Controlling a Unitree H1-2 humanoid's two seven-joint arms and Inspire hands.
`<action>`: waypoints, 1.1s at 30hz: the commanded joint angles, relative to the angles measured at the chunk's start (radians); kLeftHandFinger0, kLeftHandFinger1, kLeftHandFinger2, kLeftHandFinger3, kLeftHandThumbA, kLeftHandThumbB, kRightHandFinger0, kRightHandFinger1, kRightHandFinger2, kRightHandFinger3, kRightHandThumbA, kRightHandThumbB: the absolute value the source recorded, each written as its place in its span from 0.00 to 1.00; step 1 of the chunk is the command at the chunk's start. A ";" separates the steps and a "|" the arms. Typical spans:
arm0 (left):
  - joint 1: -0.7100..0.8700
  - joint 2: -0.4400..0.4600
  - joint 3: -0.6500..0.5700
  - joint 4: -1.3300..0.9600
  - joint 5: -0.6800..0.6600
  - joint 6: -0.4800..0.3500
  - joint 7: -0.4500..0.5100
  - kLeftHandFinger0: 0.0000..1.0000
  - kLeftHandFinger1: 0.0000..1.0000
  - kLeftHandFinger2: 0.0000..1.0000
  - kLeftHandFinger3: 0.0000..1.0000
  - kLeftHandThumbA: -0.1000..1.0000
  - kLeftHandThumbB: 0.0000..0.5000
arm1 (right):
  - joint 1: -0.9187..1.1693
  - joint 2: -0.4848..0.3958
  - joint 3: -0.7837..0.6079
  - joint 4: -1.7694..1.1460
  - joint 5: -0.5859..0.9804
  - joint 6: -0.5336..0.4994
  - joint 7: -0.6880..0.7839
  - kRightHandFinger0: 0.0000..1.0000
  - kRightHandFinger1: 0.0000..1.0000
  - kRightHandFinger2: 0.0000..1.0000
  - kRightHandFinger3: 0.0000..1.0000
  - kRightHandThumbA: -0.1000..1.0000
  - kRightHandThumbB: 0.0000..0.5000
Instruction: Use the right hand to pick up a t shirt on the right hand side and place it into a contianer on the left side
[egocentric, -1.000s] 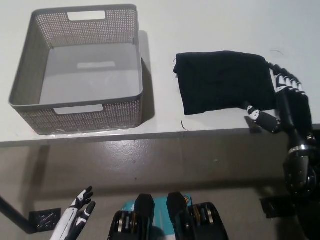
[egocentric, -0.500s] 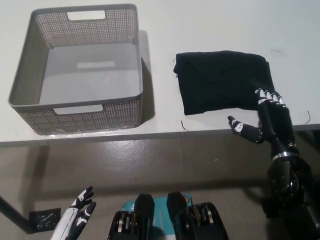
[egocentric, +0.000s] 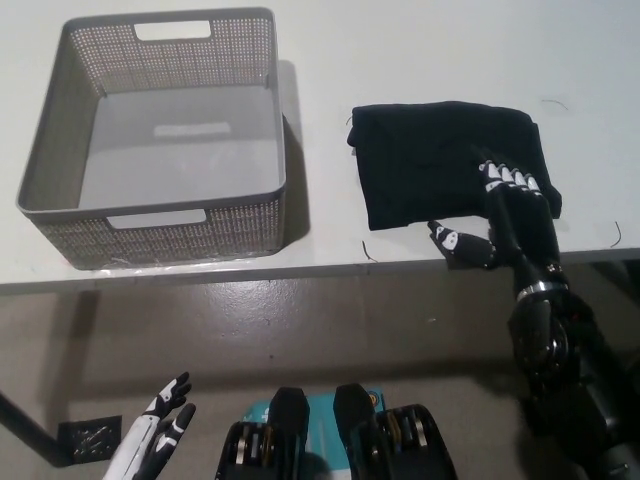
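Note:
A folded black t-shirt (egocentric: 430, 160) lies on the white table (egocentric: 420, 60), right of the middle. My black right hand (egocentric: 505, 210) moves over the shirt's near right corner, open, fingers spread above the cloth and thumb by the near hem. A grey perforated basket (egocentric: 60, 215) stands empty at the left of the table. My white left hand (egocentric: 155, 440) hangs low at the bottom left, below the table, open and holding nothing.
The table's front edge (egocentric: 300, 272) runs across the middle of the picture, with grey floor below it. A bare strip of table separates the basket from the shirt.
My right hand has moved leftward from the shirt's right edge to above its near right corner. The shirt, basket and left hand have stayed put.

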 joint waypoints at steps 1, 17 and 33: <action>0.002 0.019 0.002 -0.040 0.010 -0.005 -0.007 0.85 0.94 1.00 1.00 1.00 1.00 | -0.059 0.006 0.009 0.001 -0.010 -0.012 -0.053 1.00 1.00 1.00 1.00 0.84 1.00; -0.021 0.023 0.008 -0.034 -0.013 -0.010 -0.026 0.86 0.94 1.00 1.00 1.00 0.99 | -0.092 0.017 0.023 0.057 0.016 -0.038 -0.063 1.00 1.00 1.00 1.00 0.89 1.00; -0.026 0.019 0.013 -0.039 -0.016 -0.011 -0.027 0.82 0.91 1.00 1.00 1.00 0.94 | -0.082 -0.037 0.012 0.124 0.034 -0.055 -0.054 1.00 1.00 1.00 1.00 0.95 1.00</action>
